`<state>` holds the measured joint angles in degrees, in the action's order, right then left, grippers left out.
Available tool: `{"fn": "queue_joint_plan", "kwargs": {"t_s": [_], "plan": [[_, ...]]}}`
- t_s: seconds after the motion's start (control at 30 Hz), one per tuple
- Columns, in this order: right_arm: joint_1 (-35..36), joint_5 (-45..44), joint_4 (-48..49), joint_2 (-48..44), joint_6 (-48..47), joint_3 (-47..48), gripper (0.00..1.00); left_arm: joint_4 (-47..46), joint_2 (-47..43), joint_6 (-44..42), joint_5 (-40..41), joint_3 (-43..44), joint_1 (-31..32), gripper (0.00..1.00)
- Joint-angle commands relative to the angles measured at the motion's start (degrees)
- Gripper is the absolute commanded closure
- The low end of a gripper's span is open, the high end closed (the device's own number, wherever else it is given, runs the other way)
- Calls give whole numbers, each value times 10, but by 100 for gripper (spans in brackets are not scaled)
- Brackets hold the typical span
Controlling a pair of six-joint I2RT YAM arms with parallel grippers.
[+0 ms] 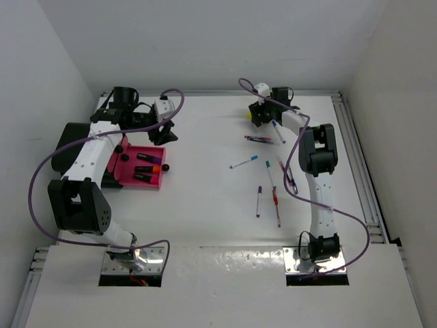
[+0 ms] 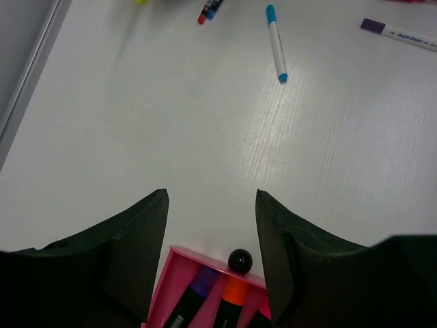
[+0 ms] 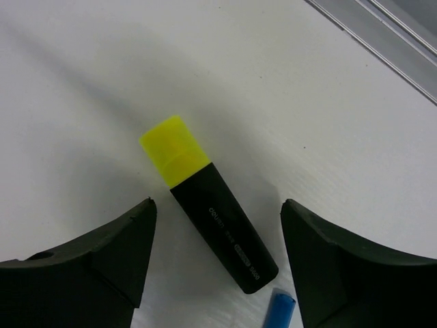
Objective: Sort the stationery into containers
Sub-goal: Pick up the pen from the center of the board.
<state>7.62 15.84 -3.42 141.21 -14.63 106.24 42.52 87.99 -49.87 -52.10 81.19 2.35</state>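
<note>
A yellow-capped black highlighter [image 3: 212, 212] lies on the table just right of centre, and my right gripper [image 3: 217, 201] stands open over it, one finger on each side, not touching it. From above, that gripper [image 1: 258, 115] is at the back of the table. The pink tray [image 1: 130, 156] holds several highlighters, among them a purple one [image 2: 198, 287] and an orange one [image 2: 233, 292]. Just past the tray's far rim [image 2: 198, 257] my left gripper [image 2: 212, 198] is open and empty. Part of the black box [image 1: 67, 145] shows under the left arm. Several pens [image 1: 259, 201] lie scattered mid-right.
A small black ball [image 2: 240, 260] sits against the tray's right rim. A blue-capped pen [image 2: 276, 44] and a purple-capped pen [image 2: 399, 33] lie beyond the left gripper. A blue pen end [image 3: 280, 311] lies beside the yellow highlighter. A metal rail [image 1: 358, 164] runs along the right edge.
</note>
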Motion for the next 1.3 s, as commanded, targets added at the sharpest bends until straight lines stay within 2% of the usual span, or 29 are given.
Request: {"fn": "queue_joint_plan", "kwargs": {"t_s": [0.0, 0.17, 0.23, 0.37, 0.57, 0.7, 0.8, 0.83, 0.93, 1.0, 1.07, 1.1, 1.13, 1.17, 1.23, 1.27], "plan": [[-1, 10, -33, 18, -15, 49, 30, -15, 0, 23, -9, 20, 9, 40], [-1, 3, -163, 81, -16, 190, 36, -8, -2, 37, -6, 33, 13, 40], [0, 3, -204, 88, -20, 213, 39, -2, -5, 36, -4, 35, 14, 40], [1, 10, -208, 66, -34, 173, 47, 3, -15, 36, -2, 35, 18, 40], [2, 29, -272, 57, -51, 166, 58, 12, -26, 33, 1, 35, 22, 40], [12, 41, -308, 37, -74, 136, 73, 17, -34, 32, 0, 32, 22, 40], [21, 37, -301, 11, -88, 83, 77, 11, -46, 39, -5, 23, 21, 40], [25, 35, -295, 5, -86, 75, 83, 3, -48, 49, -6, 13, 20, 40], [32, 34, -277, -21, -63, 66, 93, -52, -62, 115, -20, -22, 6, 40], [37, 34, -268, -41, -33, 73, 96, -120, -74, 202, -29, -47, -4, 41], [45, 32, -257, -67, 5, 80, 100, -207, -90, 348, -37, -84, -23, 41], [45, 32, -251, -79, 5, 79, 100, -236, -98, 348, -40, -97, -23, 41], [49, 31, -245, -91, 20, 78, 100, -268, -106, 420, -42, -110, -23, 42], [52, 30, -236, -116, 28, 76, 100, -333, -128, 454, -39, -136, -40, 42], [61, 31, -228, -144, 49, 67, 100, -394, -152, 549, -25, -163, -43, 42], [64, 31, -222, -156, 56, 64, 100, -453, -176, 577, -9, -185, -42, 42]]}}
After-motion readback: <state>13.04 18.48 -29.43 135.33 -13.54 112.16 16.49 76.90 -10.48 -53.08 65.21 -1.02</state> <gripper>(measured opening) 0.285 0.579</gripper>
